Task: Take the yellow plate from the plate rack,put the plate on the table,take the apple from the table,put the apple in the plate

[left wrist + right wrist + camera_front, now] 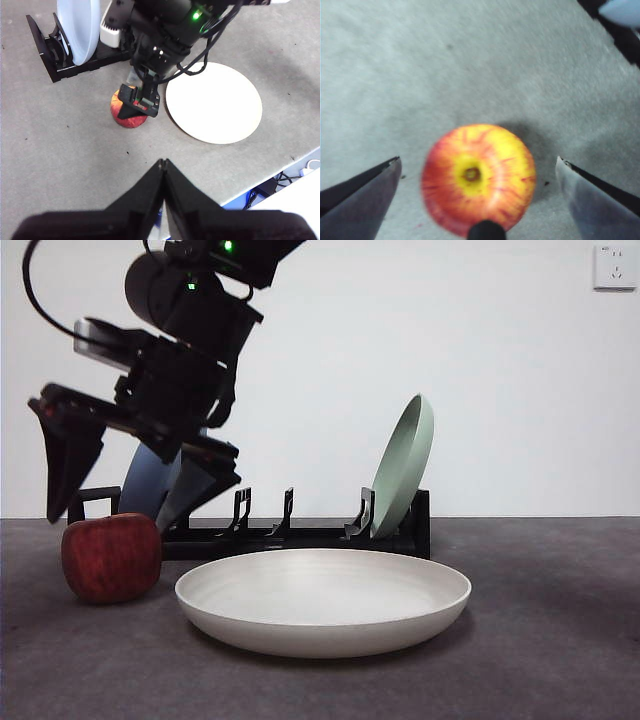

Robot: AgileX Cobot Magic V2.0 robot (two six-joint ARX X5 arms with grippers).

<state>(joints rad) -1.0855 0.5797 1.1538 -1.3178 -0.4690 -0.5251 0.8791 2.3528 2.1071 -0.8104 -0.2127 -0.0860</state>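
Note:
The yellow plate (322, 600) lies flat on the table (560, 640), in front of the plate rack (300, 535). The apple (110, 556) stands on the table just left of the plate, apart from it. My right gripper (110, 512) hangs open just above the apple, one jaw on each side, not touching it. In the right wrist view the apple (479, 177) sits between the open jaws of that gripper (477, 160). My left gripper (162, 162) is shut and empty, held high and away; its view shows the plate (215, 102), the apple (125, 119), the rack (60, 70) and the right gripper (139, 105).
A blue plate (150, 480) stands in the rack's left end behind the right arm, and a pale green plate (405, 465) leans in its right end. The table's edge (280, 165) runs near the yellow plate, with cables on the floor beyond it.

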